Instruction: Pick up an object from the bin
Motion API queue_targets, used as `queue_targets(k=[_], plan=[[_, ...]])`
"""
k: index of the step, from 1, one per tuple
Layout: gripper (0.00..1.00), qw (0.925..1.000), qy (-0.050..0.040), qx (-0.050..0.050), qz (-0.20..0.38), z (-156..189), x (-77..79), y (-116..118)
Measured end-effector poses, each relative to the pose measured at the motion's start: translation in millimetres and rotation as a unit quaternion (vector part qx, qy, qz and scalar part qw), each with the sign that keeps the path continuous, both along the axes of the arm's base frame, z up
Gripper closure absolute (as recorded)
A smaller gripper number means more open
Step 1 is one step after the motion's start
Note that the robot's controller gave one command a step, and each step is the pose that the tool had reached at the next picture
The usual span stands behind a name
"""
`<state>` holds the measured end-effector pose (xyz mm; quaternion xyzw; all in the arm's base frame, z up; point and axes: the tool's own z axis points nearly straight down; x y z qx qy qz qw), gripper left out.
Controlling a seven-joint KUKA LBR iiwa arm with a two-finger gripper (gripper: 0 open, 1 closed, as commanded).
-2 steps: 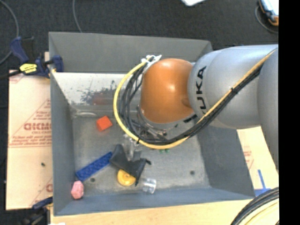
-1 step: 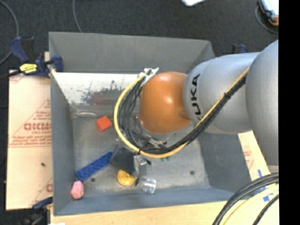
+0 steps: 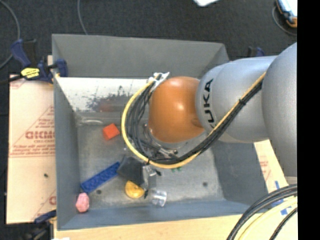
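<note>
I am hanging my fingers (image 3: 148, 183) low over the front of the bin (image 3: 65, 149), just right of a yellow lump (image 3: 133, 189) and just beside a clear piece (image 3: 159, 198). A blue bar (image 3: 100, 178) is lying further left. I cannot tell how far they are opening, or whether they are gripping anything.

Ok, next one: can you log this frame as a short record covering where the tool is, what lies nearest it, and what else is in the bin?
tool position: low over the bin's front middle
grasp state: cannot tell
nearest things: yellow lump at its left; small clear piece at its front right
other things: long blue block, orange cube, pink lump in the front left corner
container: grey bin
</note>
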<state>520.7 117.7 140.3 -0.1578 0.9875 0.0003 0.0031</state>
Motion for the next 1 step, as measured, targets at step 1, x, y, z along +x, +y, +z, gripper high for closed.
queue_targets(k=[1], plan=[[0.00, 0.9985, -0.0019, 0.001, -0.054, -34.5, 15.4, 5.6]])
